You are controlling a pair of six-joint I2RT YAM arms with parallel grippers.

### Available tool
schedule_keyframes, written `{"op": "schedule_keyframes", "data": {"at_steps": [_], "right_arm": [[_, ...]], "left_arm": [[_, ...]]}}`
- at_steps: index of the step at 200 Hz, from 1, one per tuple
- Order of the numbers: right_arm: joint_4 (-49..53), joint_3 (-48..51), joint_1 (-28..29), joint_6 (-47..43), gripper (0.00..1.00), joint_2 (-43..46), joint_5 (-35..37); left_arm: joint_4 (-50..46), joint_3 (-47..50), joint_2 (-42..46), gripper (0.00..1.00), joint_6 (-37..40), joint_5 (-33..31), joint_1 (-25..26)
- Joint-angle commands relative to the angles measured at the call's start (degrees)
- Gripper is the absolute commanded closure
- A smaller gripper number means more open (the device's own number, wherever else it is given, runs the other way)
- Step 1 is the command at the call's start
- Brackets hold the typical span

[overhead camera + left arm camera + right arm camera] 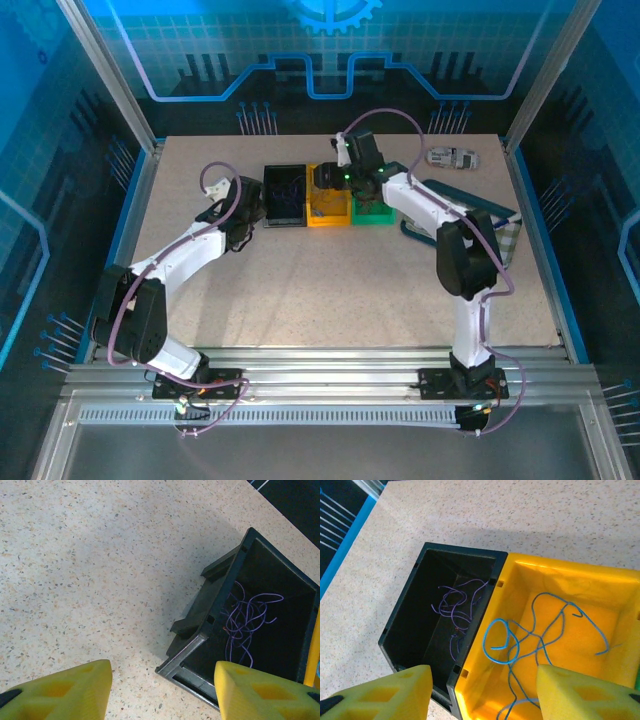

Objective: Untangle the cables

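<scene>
Thin purple cables [248, 619] lie in a loose tangle on the floor of a black bin [216, 586]. My left gripper [162, 695] hovers open over that bin's near corner, nothing between its yellow fingers [70, 692]. In the right wrist view the same purple cables [456, 606] sit in the black bin [402, 625]. Blue cables [540, 632] are spread in the yellow bin [520, 572] beside it. Above the wall shared by the two bins my right gripper [482, 695] stands open and holds nothing. From above, the left gripper [243, 218] is left of the black bin [284, 196] and the right gripper [332, 178] is over the yellow bin [327, 207].
A green bin [372, 212] stands right of the yellow one. At the back right lie a small grey-white object [452, 157], a dark teal tray [478, 205] and a checked cloth [508, 243]. Bare speckled tabletop [330, 290] stretches in front of the bins.
</scene>
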State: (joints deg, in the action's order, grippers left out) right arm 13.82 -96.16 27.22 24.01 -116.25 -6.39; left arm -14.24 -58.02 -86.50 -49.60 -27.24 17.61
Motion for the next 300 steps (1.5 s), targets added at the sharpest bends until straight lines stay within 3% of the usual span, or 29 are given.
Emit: {"op": "schedule_keyframes", "data": {"at_steps": [1,45,78,102,124,135,140,168,174,192,198,230,248,300], "right_arm": [[-3.19,4.92,-1.76,1.11,0.42,6.42,2.64],[-8.09,23.78,-6.88,1.19,0.41,20.66,15.16],[-8.07,37.42,-12.45,-4.85,0.34,31.66,26.58],[-6.88,44.08,-16.2,-8.72,0.31,36.49,29.89],[-12.37,52.57,-17.44,-11.68,0.29,39.1,31.43],[-16.56,56.25,-17.51,-13.38,0.28,39.38,32.68],[-18.35,57.49,-17.41,-13.88,0.27,39.15,33.62],[-31.54,63.25,-17.5,-16.41,0.18,35.51,37.2],[-31.15,62.92,-17.55,-16.88,0.17,35.28,36.77],[-44.99,67.36,-18.25,-20.62,0.14,35.21,32.9],[-48.35,68.4,-18.97,-21.53,0.02,35.09,29.63],[-46.27,66.08,-21.92,-22.54,0.0,33.16,18.68],[-66.13,73.53,-23.7,-24.5,0.0,27.78,10.05],[-64.06,73.35,-23.7,-23.77,0.0,28.42,12.53]], "left_arm": [[-0.48,-0.17,0.19,0.46,0.0,-1.51,-0.72],[-4.15,0.07,0.57,0.44,1.55,-4.67,-3.16],[-6.12,2.81,4.1,0.42,7.36,-9.45,-6.9],[-5.46,6.97,7.51,0.33,10.49,-12.04,-10.66],[-5.39,9.44,10.12,0.22,12.92,-13.4,-13.88],[-4.58,10.66,10.86,0.11,14.38,-13.79,-15.35],[-4.01,11.29,10.91,0.01,15.07,-13.82,-15.93],[-0.83,13.93,10.52,0.01,17.74,-15.24,-17.6],[1.16,15.1,10.64,0.01,19.11,-15.33,-17.61],[6.94,18.29,10.96,0.01,25.11,-14.72,-17.49],[8.16,19.35,11.08,0.01,25.43,-15.38,-17.52],[16.95,25.04,11.53,0.01,26.96,-14.24,-17.52],[21.9,27.69,11.75,0.01,27.86,-12.71,-17.52],[43.4,32.45,9.19,0.01,34.98,-7.99,-17.43]]}}
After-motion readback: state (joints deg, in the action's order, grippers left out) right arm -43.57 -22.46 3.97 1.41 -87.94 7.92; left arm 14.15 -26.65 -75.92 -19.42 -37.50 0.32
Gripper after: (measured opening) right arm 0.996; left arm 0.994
